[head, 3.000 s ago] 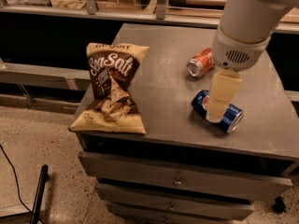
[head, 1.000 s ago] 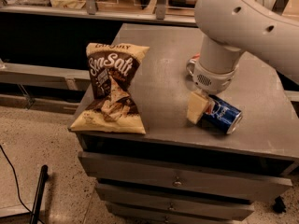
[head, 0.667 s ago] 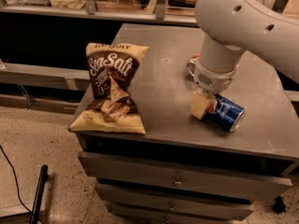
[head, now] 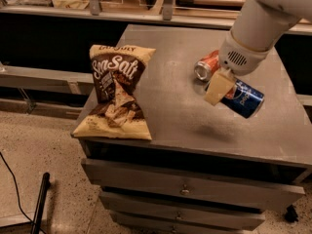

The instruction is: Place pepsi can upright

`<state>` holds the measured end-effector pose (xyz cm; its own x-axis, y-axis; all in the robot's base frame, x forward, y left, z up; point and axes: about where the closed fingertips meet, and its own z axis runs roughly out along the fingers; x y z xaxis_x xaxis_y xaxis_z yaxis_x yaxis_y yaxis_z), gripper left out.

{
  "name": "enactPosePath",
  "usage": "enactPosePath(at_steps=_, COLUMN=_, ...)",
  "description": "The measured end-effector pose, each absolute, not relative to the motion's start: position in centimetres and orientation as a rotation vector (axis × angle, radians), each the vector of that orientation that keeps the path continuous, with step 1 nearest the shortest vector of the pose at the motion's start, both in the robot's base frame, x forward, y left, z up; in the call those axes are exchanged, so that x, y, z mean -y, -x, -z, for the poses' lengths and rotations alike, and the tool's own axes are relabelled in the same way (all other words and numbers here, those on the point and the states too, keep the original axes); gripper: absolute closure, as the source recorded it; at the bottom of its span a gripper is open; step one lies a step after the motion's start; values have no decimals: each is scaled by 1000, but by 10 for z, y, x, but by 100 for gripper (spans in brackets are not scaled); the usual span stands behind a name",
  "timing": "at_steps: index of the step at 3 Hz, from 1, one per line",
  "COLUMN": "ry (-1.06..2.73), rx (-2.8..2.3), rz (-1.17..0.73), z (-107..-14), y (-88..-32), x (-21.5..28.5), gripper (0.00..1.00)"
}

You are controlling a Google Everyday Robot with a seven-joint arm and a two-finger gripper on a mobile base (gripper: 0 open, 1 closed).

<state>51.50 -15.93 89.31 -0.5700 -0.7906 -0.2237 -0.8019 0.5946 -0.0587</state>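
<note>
our arm (head: 265, 18): slants down-left from upper right | our wrist (head: 239, 57): round, vented housing | our gripper (head: 225, 91): above the worktop (head: 175, 111), right side; jaws clamped on the tilted pepsi can (head: 246, 100), held off the surface | cream finger (head: 218, 87) faces us

"Sea Salt" on chip bag (head: 116, 94); pepsi can (head: 246, 100) lettering illegible.

2 cans (head: 246, 99) (head: 205, 67), 1 bag (head: 117, 94), 1 hand (head: 225, 89)

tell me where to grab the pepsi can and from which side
Across the middle of its round side wall, from above. The pepsi can is tilted with its ends pointing sideways, and the gripper holds it near its upper-left end. The orange can crowds that side.
</note>
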Motion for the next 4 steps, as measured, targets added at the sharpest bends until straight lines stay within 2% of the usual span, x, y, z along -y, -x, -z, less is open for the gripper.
enactPosePath(at_steps=1, ry=1367, rx=-2411, rz=-168, z=-932, y=-520, x=163, gripper=100)
enactPosePath(at_steps=4, ry=1197, rx=-1760, rz=-649, z=-961, y=-536, x=198, gripper=100)
